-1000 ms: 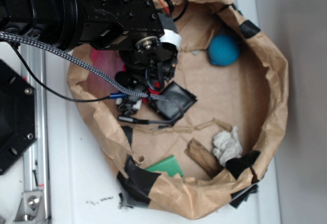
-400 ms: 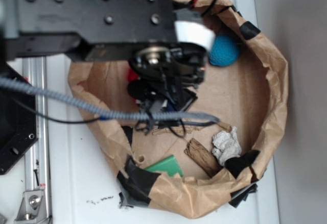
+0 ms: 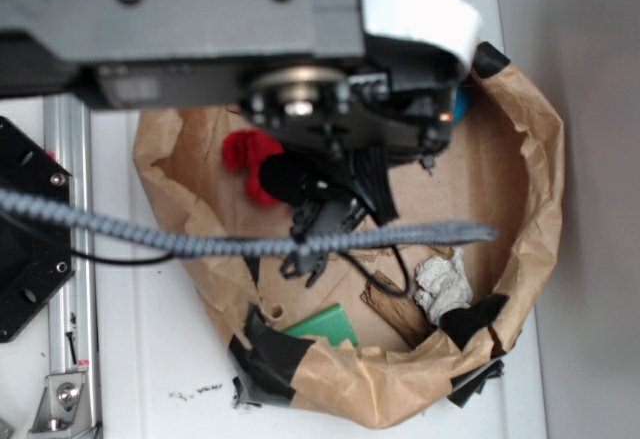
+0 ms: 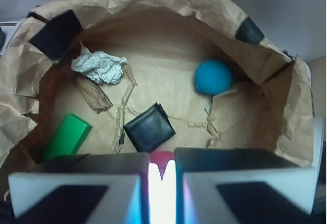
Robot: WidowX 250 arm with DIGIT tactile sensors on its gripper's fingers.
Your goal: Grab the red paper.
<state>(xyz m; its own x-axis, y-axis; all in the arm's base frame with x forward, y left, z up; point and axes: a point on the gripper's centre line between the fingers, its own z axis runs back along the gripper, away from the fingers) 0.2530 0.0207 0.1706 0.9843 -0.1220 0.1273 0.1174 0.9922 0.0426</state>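
Note:
The red paper [image 3: 243, 151] is a bright wrinkled wad over the left inside of the brown paper bag [image 3: 545, 174]. My gripper [image 3: 272, 177] is shut on it, with a black finger [image 3: 290, 177] against its right side. In the wrist view only a sliver of the red paper [image 4: 162, 157] shows, pinched in the narrow gap of my gripper [image 4: 162, 164]. The arm is big and blurred in the exterior view and hides the bag's upper part.
On the bag's floor lie a black square wallet [image 4: 149, 127], a teal-blue ball [image 4: 213, 77], a whitish-grey paper wad [image 4: 99, 66], a green block [image 4: 66, 136] and a brown wood scrap [image 4: 92, 94]. The bag's crumpled walls ring everything.
The arm has risen towards the camera, looking larger and blurrier. The red paper has come up with the gripper and shows more plainly than before.

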